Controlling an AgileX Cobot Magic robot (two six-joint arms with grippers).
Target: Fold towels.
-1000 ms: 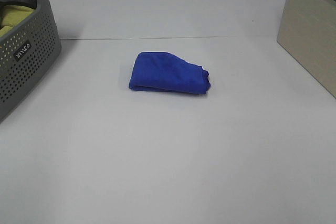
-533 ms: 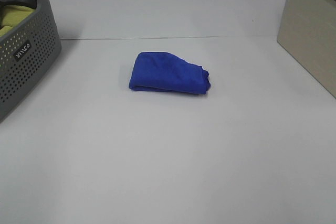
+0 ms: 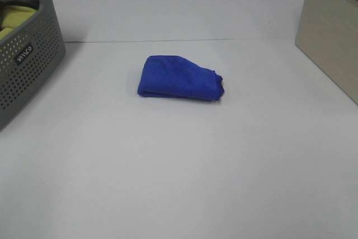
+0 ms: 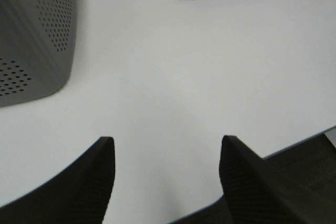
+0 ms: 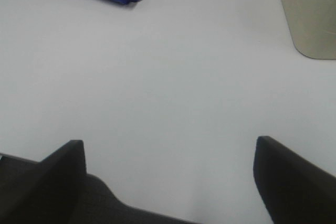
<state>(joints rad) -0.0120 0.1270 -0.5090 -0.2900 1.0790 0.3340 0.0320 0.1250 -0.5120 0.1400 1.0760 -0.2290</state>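
Your blue towel point(image 3: 180, 77) lies folded into a compact bundle mid-bench, toward the far edge (looks finished). Left claw point(image 4: 165, 174) and right claw point(image 5: 168, 174) hover spread and empty near the front edge, well apart from it.

It looked like a lab bench: a bare white table point(image 3: 179, 166), a perforated grey basket point(image 3: 25, 65), a beige bin point(image 3: 330, 37).

The towel point(image 3: 180, 78) is soft, plush blue cloth with a matt nap. The table point(image 3: 179, 166) is smooth, white and faintly shiny. The basket point(image 3: 25, 65) is grey matt plastic pierced with small holes, and the bin point(image 3: 330, 32) looks like smooth beige plastic. Both grippers' fingers point(image 4: 92, 182) point(image 5: 291, 179) are matt black.
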